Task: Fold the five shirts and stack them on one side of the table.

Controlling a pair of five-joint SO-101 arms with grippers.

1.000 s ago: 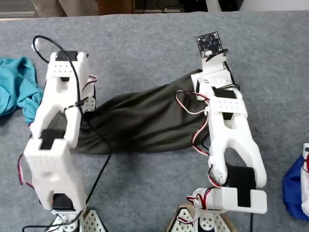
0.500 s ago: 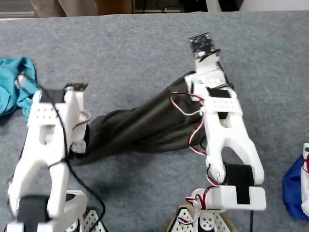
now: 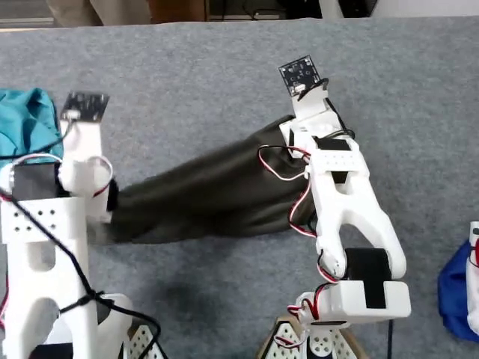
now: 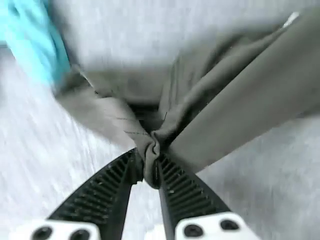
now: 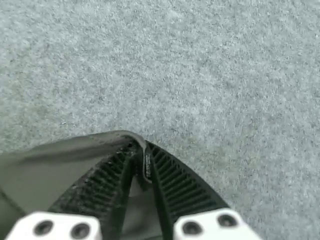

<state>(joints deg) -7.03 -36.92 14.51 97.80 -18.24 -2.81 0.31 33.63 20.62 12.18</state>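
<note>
A dark olive shirt [image 3: 209, 196] is stretched across the middle of the grey table between both arms. My left gripper [image 4: 148, 172] is shut on a bunched fold of the olive shirt [image 4: 235, 105] at its left end; from above that arm [image 3: 52, 224] stands at the left. At the shirt's far right corner my right gripper [image 5: 142, 162] pinches the hem of the olive shirt [image 5: 55, 162], under the right arm [image 3: 337, 179]. A teal shirt [image 3: 26, 127] lies crumpled at the left edge, and the teal shirt [image 4: 35, 45] also lies just beyond the left gripper.
A blue shirt [image 3: 456, 292] lies bunched at the right edge of the table. Grey carpet-like table surface [image 3: 187, 75] stretches open behind the arms. Both arm bases [image 3: 314, 336] stand at the near edge.
The left arm has swung left and back toward the near edge, pulling the olive shirt's left end with it. The right arm shifted slightly left and nearer, and the shirt is drawn narrower.
</note>
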